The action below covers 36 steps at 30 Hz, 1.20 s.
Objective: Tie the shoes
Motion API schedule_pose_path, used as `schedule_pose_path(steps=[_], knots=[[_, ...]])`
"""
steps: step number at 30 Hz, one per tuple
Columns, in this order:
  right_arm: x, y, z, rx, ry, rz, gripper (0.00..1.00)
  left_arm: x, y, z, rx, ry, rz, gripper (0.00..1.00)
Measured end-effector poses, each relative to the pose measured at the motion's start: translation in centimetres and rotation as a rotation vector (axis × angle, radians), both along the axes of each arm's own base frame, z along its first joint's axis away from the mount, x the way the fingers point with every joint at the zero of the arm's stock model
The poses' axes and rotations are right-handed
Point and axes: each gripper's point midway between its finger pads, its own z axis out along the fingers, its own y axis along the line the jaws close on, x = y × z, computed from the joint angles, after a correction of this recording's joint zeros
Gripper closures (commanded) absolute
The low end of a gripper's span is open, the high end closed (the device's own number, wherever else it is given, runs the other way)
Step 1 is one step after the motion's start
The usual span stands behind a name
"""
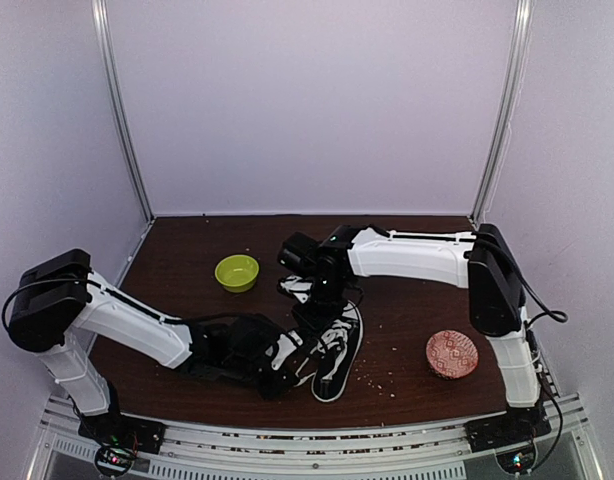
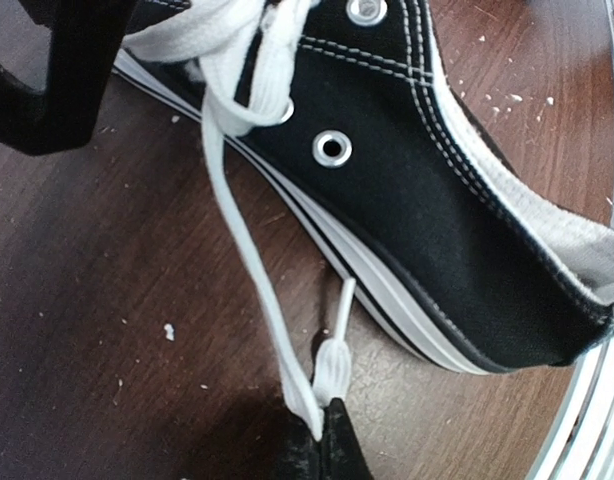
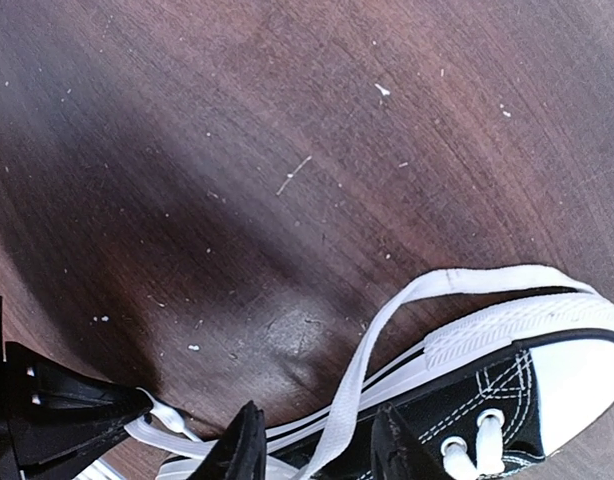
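Note:
The black sneaker [image 1: 339, 350] with white sole and toe cap lies on the dark wood table, near the front middle. In the left wrist view its side and eyelets [image 2: 427, 190] fill the upper right. My left gripper [image 2: 322, 430] is shut on the white lace [image 2: 249, 262] close to its tip, low over the table beside the sole; it also shows in the top view [image 1: 287, 362]. My right gripper [image 3: 322, 452] is open over the shoe's toe end [image 3: 577, 375], and a lace strand [image 3: 359, 375] runs between its fingers. In the top view the right gripper [image 1: 317, 303] is above the shoe.
A green bowl [image 1: 237, 272] stands left of the shoe, further back. A pink patterned bowl [image 1: 452, 353] stands at the right front. Crumbs dot the table [image 1: 407, 300]. The metal front rail [image 2: 587, 420] runs close to the shoe's heel.

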Motion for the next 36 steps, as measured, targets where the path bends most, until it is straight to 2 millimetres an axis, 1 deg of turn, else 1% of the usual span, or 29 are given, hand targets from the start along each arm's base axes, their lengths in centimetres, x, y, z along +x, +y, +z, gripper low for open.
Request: schedule_pose_path(steps=[6,10,12,13,14,16,17,18,19,21,22,26,30,32,34,36], knots=[[0.2,0.1,-0.1,-0.001,0.018,-0.021,0.66,0.0,0.5,0.0,0.005,-0.027,0.024,1.0],[0.3,0.2,-0.5,-0.006,0.032,-0.028,0.66,0.1,0.8,-0.1,0.005,-0.055,0.036,1.0],[0.9,-0.1,-1.5,-0.029,0.023,-0.041,0.66,0.2,0.9,0.0,0.002,-0.082,0.038,1.0],[1.1,-0.3,-2.6,-0.049,0.027,-0.046,0.66,0.2,0.9,0.0,0.0,-0.092,0.039,1.0],[1.2,-0.3,-3.2,-0.055,0.026,-0.048,0.66,0.3,0.9,0.0,-0.002,-0.101,0.042,1.0],[1.6,-0.2,-3.6,-0.052,0.018,-0.052,0.67,0.4,1.0,-0.1,-0.007,-0.118,0.051,1.0],[1.6,-0.1,-3.6,-0.052,0.015,-0.052,0.69,0.5,1.1,0.0,-0.01,-0.124,0.055,1.0],[1.7,-0.2,-3.6,-0.053,0.01,-0.053,0.74,0.6,1.1,0.0,-0.012,-0.132,0.061,1.0],[1.8,-0.2,-3.6,-0.054,0.008,-0.053,0.8,0.7,1.2,0.0,-0.012,-0.136,0.065,1.0],[2.1,-0.5,-3.6,-0.06,-0.001,-0.053,0.95,0.8,1.2,0.0,-0.014,-0.146,0.073,1.0],[2.3,-0.6,-3.6,-0.063,-0.004,-0.054,0.99,0.9,1.3,0.0,-0.013,-0.149,0.076,1.0],[2.6,-1.0,-4.0,-0.063,0.002,-0.072,1.0,1.1,1.4,0.0,-0.011,-0.155,0.082,1.0],[2.7,-1.1,-3.4,-0.03,0.003,-0.098,1.0,1.2,1.5,0.0,-0.007,-0.162,0.091,1.0],[2.7,-1.5,-2.4,-0.011,0.001,-0.12,1.0,1.3,1.5,0.0,-0.005,-0.163,0.094,1.0],[3.0,-2.1,-0.5,0.031,-0.019,-0.153,1.0,1.3,1.7,0.1,0.001,-0.163,0.098,1.0],[3.2,-2.8,2.0,0.086,-0.049,-0.187,1.0,1.4,1.9,0.2,0.004,-0.164,0.107,1.0]])
